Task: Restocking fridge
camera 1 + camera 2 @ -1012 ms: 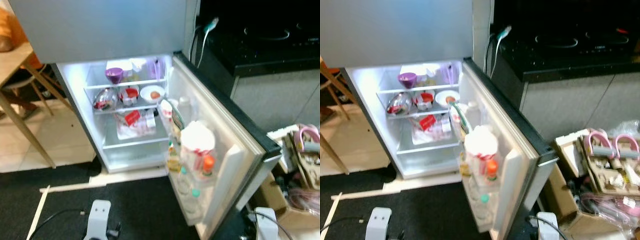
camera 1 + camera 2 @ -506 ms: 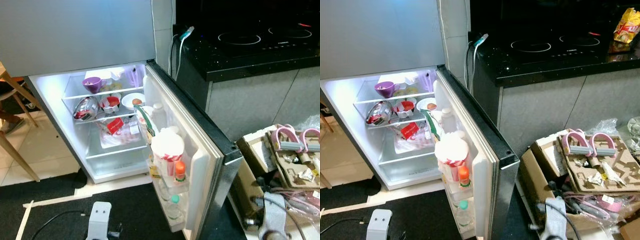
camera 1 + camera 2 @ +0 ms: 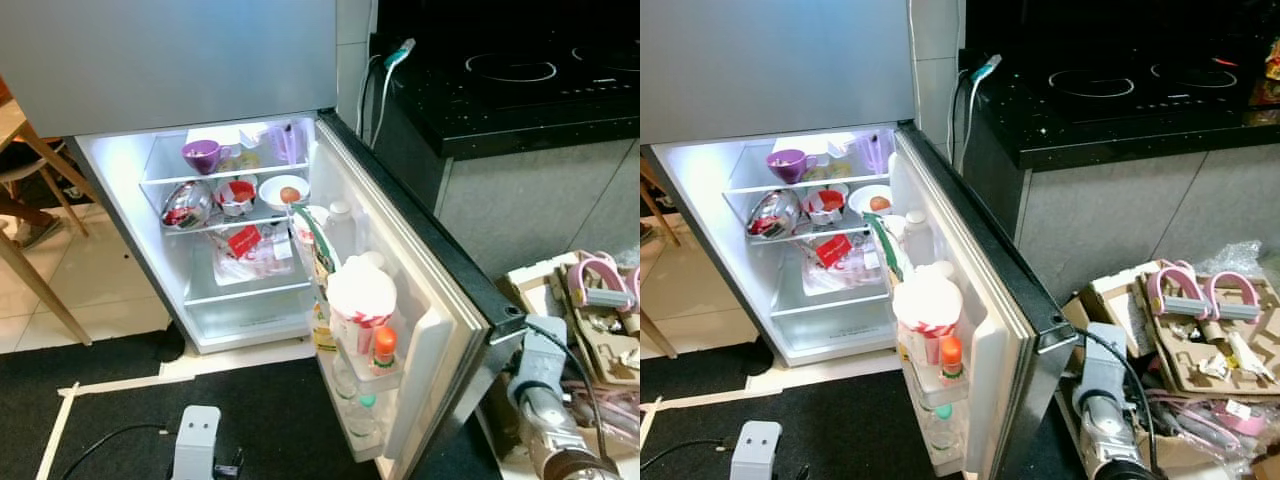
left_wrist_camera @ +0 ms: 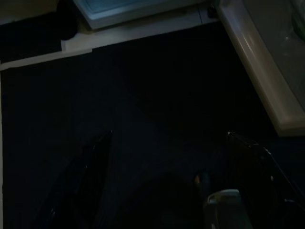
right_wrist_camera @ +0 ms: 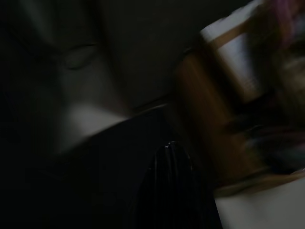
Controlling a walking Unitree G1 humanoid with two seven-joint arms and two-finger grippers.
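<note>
The fridge point(image 3: 200, 60) stands open and lit, its door point(image 3: 430, 270) swung out to my right. On its shelves sit a purple cup point(image 3: 203, 155), a steel bowl point(image 3: 186, 205), a red-filled bowl point(image 3: 236, 193), a white bowl with an egg point(image 3: 285, 190) and a red packet point(image 3: 243, 241). The door rack holds a white tub point(image 3: 360, 295) and an orange-capped bottle point(image 3: 384, 345). My right arm point(image 3: 545, 405) is raised just outside the door's outer edge; its gripper point(image 5: 171, 183) is a dark blur. My left arm point(image 3: 195, 445) hangs low over the black mat, gripper point(image 4: 171, 176) open and holding nothing.
A black cooktop counter point(image 3: 510, 80) stands right of the fridge. Cardboard boxes with pink handles point(image 3: 600, 290) and clutter crowd the floor at the right. Wooden legs point(image 3: 30, 260) stand at the left. A black mat point(image 3: 130, 410) edged with white tape point(image 3: 55, 445) lies before the fridge.
The camera has swung, shifting the whole scene. My right arm has risen into view beside the fridge door's outer edge. The fridge contents are unmoved.
</note>
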